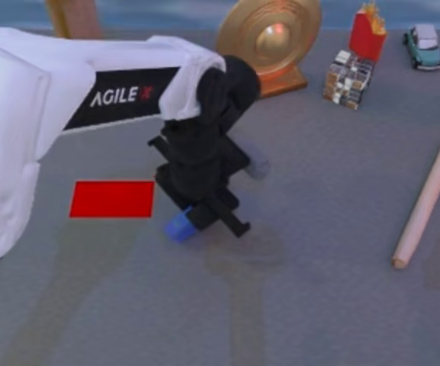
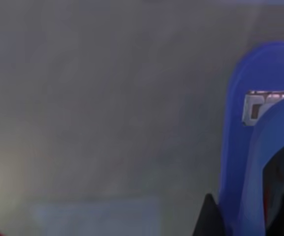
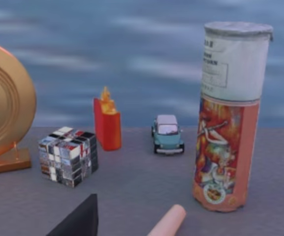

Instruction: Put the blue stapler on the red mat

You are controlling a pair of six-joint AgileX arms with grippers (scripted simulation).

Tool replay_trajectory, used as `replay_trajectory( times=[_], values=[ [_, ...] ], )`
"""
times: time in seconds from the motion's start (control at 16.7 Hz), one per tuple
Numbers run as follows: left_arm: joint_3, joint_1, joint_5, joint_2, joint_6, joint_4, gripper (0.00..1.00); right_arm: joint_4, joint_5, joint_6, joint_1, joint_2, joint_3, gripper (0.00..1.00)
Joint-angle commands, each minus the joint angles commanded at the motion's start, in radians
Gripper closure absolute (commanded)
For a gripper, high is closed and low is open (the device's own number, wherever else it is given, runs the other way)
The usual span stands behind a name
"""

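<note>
Grey bench (image 1: 319, 305): left gripper (image 1: 193, 217) clamped on blue stapler (image 1: 178, 227), red mat (image 1: 112, 199) just to its left; right gripper off-view, state unknown.

1. A rendered tabletop test scene: plain grey table (image 1: 319, 305) against a blurred blue backdrop.
2. Unrelated props scattered about: golden gong (image 1: 269, 34), puzzle cube (image 1: 349, 78), toy car (image 1: 423, 46), probably a crisps canister (image 3: 230, 118).

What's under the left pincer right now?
The blue stapler, one end poking out beside the red mat. The left pincer covers the rest, so the grip itself can't be seen.
</note>
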Motion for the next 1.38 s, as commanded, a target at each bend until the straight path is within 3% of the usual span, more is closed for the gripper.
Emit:
replay_trajectory(
  times=[0.42,0.9,1.14,1.38],
  values=[
    [0.205,0.013,-0.001,-0.072,-0.002,-0.292,1.00,0.000,0.000,0.000,0.000,0.000,0.000,0.00],
    [0.221,0.021,-0.001,-0.077,0.035,-0.308,1.00,0.000,0.000,0.000,0.000,0.000,0.000,0.00],
    [0.212,0.086,-0.003,-0.085,0.225,-0.299,1.00,0.000,0.000,0.000,0.000,0.000,0.000,0.00],
    [0.175,0.179,-0.006,-0.104,0.542,-0.286,1.00,0.000,0.000,0.000,0.000,0.000,0.000,0.00]
  ],
)
